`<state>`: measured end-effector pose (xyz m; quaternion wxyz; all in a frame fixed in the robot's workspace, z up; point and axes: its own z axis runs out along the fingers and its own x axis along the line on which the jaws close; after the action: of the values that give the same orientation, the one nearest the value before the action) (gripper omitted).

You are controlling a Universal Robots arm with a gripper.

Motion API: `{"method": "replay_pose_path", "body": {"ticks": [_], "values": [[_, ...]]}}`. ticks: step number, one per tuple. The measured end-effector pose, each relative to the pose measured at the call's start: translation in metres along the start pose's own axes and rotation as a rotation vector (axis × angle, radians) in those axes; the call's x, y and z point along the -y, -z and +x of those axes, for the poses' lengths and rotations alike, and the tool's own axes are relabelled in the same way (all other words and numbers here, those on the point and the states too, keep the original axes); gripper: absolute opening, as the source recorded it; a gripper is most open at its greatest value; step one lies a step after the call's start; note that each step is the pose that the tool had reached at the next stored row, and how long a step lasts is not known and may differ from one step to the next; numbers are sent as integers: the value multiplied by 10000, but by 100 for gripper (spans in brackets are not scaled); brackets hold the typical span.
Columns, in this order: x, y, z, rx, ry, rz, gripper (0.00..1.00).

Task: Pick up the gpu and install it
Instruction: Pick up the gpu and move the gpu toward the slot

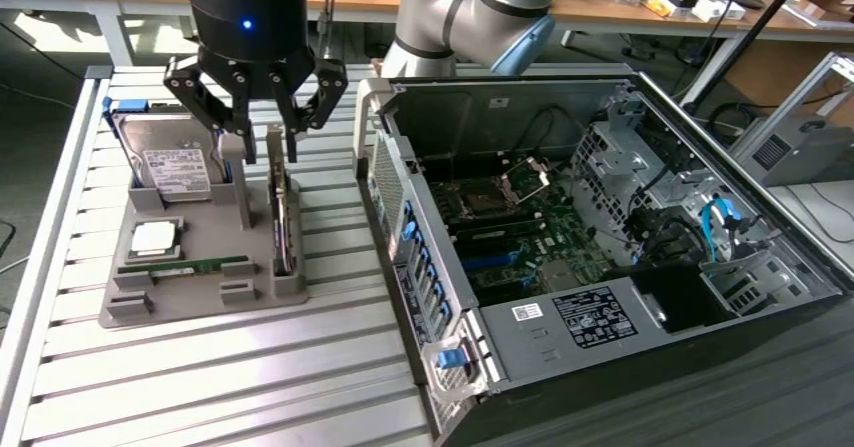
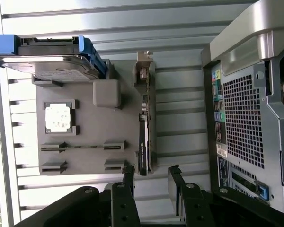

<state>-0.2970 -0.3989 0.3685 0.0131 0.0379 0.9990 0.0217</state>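
Note:
The gpu [image 1: 280, 217] is a thin dark card standing on edge in a slot of the grey holder tray [image 1: 200, 302], with its silvery bracket [image 1: 275, 152] at the far end. My gripper [image 1: 264, 130] hangs above the near end, open, with one finger on each side of the card's line and nothing held. In the wrist view the gpu [image 2: 144, 127] runs straight ahead of my gripper [image 2: 151, 178], and its near end lies between the two black fingertips [image 2: 128, 176].
On the same tray sit a hard drive [image 1: 174, 162], a processor chip [image 1: 154, 235] and a green memory stick [image 1: 187, 265]. The open computer case [image 1: 574, 237] lies at the exterior view's right, its motherboard [image 1: 514, 257] exposed. A slatted metal table [image 1: 240, 387] carries everything.

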Motion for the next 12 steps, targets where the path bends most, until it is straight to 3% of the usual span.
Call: {"method": "replay_pose_path", "body": {"ticks": [12], "values": [[2, -49, 1, 0, 0, 1, 42]]}}
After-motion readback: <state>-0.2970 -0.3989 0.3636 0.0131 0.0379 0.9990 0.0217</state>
